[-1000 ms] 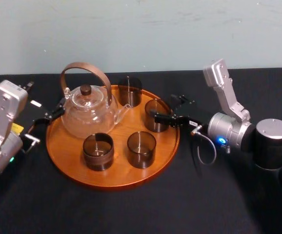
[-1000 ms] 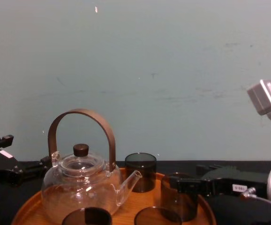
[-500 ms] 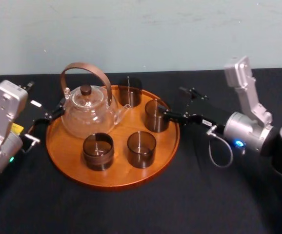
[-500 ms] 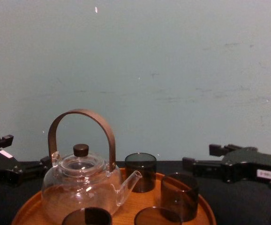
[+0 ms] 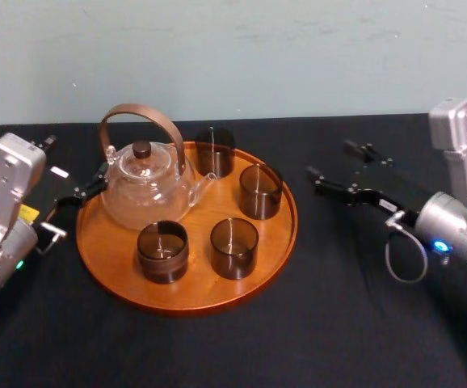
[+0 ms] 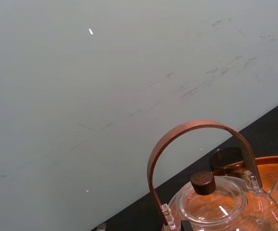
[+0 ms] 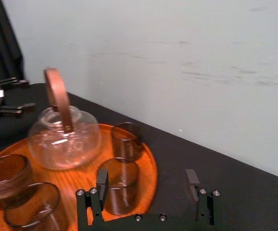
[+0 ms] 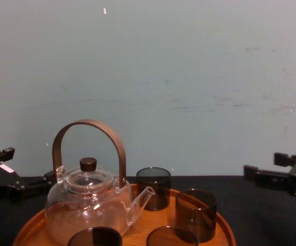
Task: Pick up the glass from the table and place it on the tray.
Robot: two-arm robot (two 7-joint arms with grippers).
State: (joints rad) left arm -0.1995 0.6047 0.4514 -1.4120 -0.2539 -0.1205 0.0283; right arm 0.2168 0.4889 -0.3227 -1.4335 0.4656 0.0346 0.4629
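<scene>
The glass [image 5: 260,191] stands upright on the right part of the tray [image 5: 193,295], inside the rim, with the right gripper [image 5: 330,162] well clear of it over the bare tabletop [image 5: 314,323], its fingers spread apart and holding nothing. Between that gripper and the glass lie the tray's low rim and a strip of black tabletop. Three more dark glasses share the tray: a back glass [image 5: 216,151] near the far rim, a front-left glass [image 5: 162,250] and a front-right glass [image 5: 234,247] side by side toward the near rim. The clear teapot [image 5: 146,184] with its arched brown handle takes the left part, its spout pointing between the back glass and the glass. The left gripper [image 5: 68,170] rests at the tray's left edge, fingers apart and empty, one finger just beside the teapot's body. From the head the four glasses and their spacing are plain. The chest view, seeing them from the side, cuts the two front glasses down to their rims and shows the glass as about the height of the back glass. The right wrist view looks past its own two spread fingers [image 7: 102,182] across the tray. The left wrist view gives the teapot's handle mostly against the pale wall [image 6: 105,86] and the lid knob below the wall's edge.
</scene>
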